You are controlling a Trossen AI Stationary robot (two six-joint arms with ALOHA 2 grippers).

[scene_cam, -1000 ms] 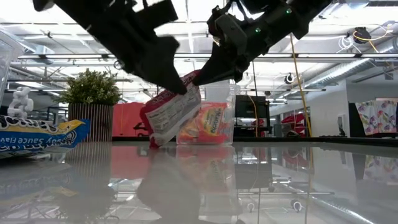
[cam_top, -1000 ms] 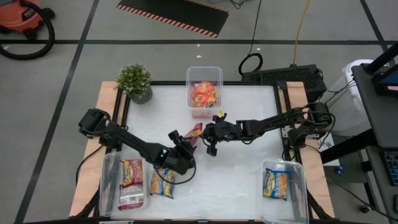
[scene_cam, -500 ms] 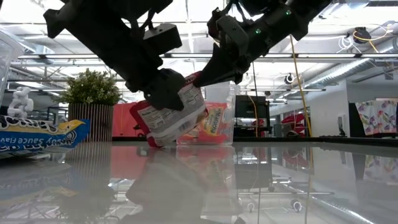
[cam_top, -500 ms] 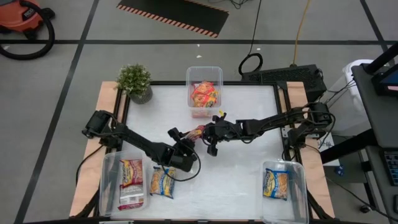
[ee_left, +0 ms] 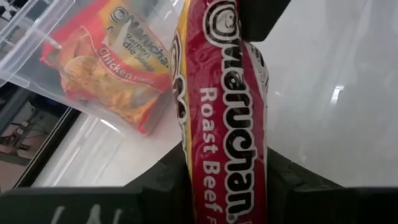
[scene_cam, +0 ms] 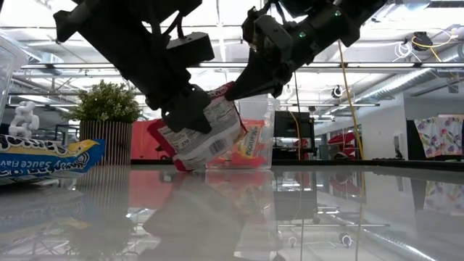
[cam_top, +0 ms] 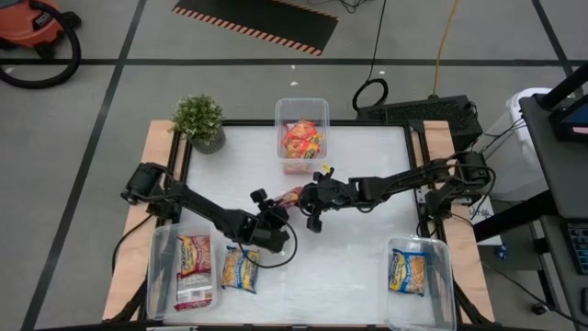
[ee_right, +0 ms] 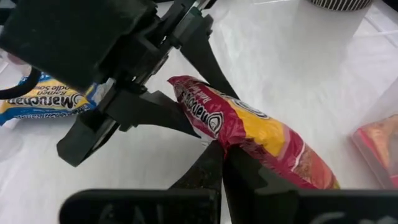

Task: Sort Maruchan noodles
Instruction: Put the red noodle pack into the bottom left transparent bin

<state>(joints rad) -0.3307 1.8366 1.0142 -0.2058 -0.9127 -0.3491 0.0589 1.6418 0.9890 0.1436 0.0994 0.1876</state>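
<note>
The left gripper (cam_top: 273, 221) pinches one end of a red Roast Beef packet (ee_left: 227, 118), its fingers pressed against both flat sides. The right gripper (cam_top: 306, 198) is pressed together on the packet's other end, so it hangs above the middle of the table (cam_top: 349, 267) between the two. Beyond it a clear bin (cam_top: 302, 112) holds orange chicken packets (cam_top: 302, 138); a yellow-blue packet (cam_top: 241, 269) lies on the table just beside the left bin (cam_top: 158, 276)

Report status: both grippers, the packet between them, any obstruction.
Left gripper clamped on Roast Beef packet. Right gripper shut on its other end, packet held above table. Nothing in the way.
</note>
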